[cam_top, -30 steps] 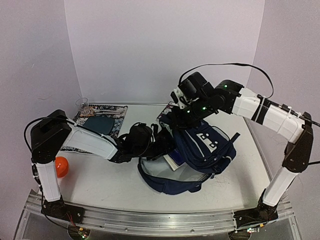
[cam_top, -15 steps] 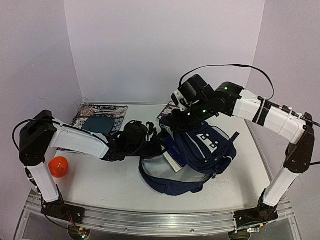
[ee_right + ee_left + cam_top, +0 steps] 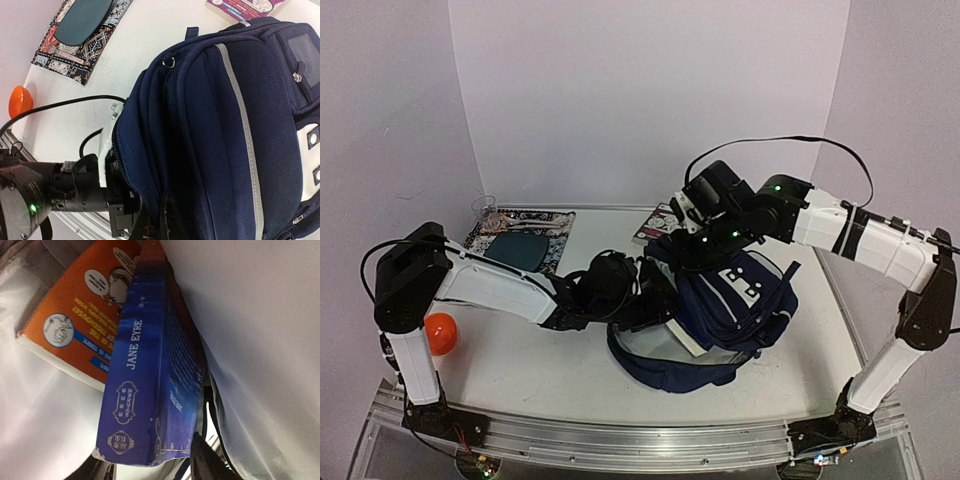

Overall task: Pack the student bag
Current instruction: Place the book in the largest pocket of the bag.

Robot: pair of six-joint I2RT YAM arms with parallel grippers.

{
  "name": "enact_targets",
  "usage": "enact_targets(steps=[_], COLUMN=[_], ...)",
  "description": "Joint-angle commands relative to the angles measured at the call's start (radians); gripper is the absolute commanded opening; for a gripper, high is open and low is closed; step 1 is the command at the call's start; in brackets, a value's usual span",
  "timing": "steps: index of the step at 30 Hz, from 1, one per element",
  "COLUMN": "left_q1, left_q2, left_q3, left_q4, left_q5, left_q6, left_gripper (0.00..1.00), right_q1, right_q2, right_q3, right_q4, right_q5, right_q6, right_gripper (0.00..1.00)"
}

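The navy student bag (image 3: 740, 300) lies at the table's middle right with its main opening facing left; it fills the right wrist view (image 3: 225, 125). My left gripper (image 3: 655, 292) is inside that opening, open at the lower end of a blue "Jane Eyre" book (image 3: 145, 375). Its dark fingers (image 3: 205, 465) show at the book's bottom corners. An orange book (image 3: 80, 315) lies behind the blue one, against the bag's white lining (image 3: 250, 340). My right gripper (image 3: 688, 250) is shut on the bag's upper fabric by the zipper edge (image 3: 162, 225), holding the opening up.
A patterned black mat with a teal oval (image 3: 520, 245) lies at the back left, with a clear glass item (image 3: 488, 208) behind it. An orange bowl (image 3: 440, 333) sits by the left arm's base. A purple book (image 3: 658, 222) lies flat behind the bag.
My left gripper has pushed right, deeper into the bag with the blue book. The bag and my right gripper have shifted slightly right.
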Motion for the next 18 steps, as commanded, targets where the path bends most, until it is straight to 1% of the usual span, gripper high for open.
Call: enact_targets(steps=[1,7,9,12,14,18], left_q1=[0.018,0.07,0.089,0.121,0.155,0.24], left_q2=[-0.138,-0.301,-0.362,-0.434,-0.456,-0.462], left_q3=[-0.049,-0.185,-0.223,-0.241,-0.248,-0.255], left_q4=[0.057,0.013,-0.027,-0.121,-0.161,-0.193], left_q5=[-0.051,-0.062,-0.079,-0.126,-0.125,-0.076], left_q6=[0.031,0.034,0.042,0.07,0.093,0.133], left_gripper=[0.57,0.61,0.63,0.68,0.71,0.73], right_q1=[-0.003,-0.012,-0.013,-0.013,-0.014,-0.014], right_q2=[-0.093,-0.148,-0.164,-0.195,-0.211,-0.227], right_q3=[-0.07,-0.181,-0.219,-0.293,-0.346,-0.431], right_q4=[-0.064,-0.115,-0.136,-0.15,-0.154,-0.16], right_q5=[0.046,0.019,0.013,-0.025,-0.048,-0.076], right_q6=[0.012,0.014,0.021,0.03,0.038,0.06], right_gripper=[0.0,0.0,0.0,0.0,0.0,0.0])
